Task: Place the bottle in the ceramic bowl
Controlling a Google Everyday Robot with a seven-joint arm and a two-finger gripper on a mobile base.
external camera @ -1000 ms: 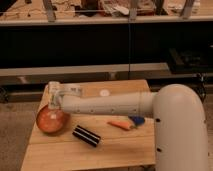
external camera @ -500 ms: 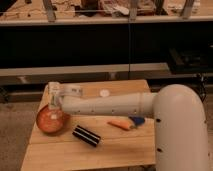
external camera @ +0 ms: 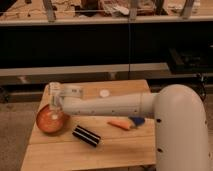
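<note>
The step in hand looks like the last one, the delivery over the ceramic bowl (external camera: 43, 126). The gripper (external camera: 55, 102) hangs at the left of the frame, just above the bowl's far rim, at the end of the long pale arm (external camera: 110, 105) that reaches across from the lower right. A small whitish shape at its tip, which I take for the bottle (external camera: 52, 95), sits over the middle of the bowl. It blends into the gripper's own pale housing, so I cannot tell whether the jaws are clamped on it or apart. It is not yet resting on the bowl's floor.

The next move, as I judge it, calls for a gentle lowering before release, so that the bottle lands inside and not on the rim.

The bowl is round and shallow, glossy orange-red inside with a darker brownish edge. That smooth glaze may let a light bottle slide or tip. The bottle seems translucent and much smaller than the bowl. The worktop (external camera: 125, 147) is pale wood with a matt grain. On it lie a dark ribbed block (external camera: 86, 136) just right of the bowl, a flat white disc (external camera: 104, 93) toward the back, and an orange tapered piece (external camera: 119, 124) beside a blue one (external camera: 136, 120), all apart from the bowl.
</note>
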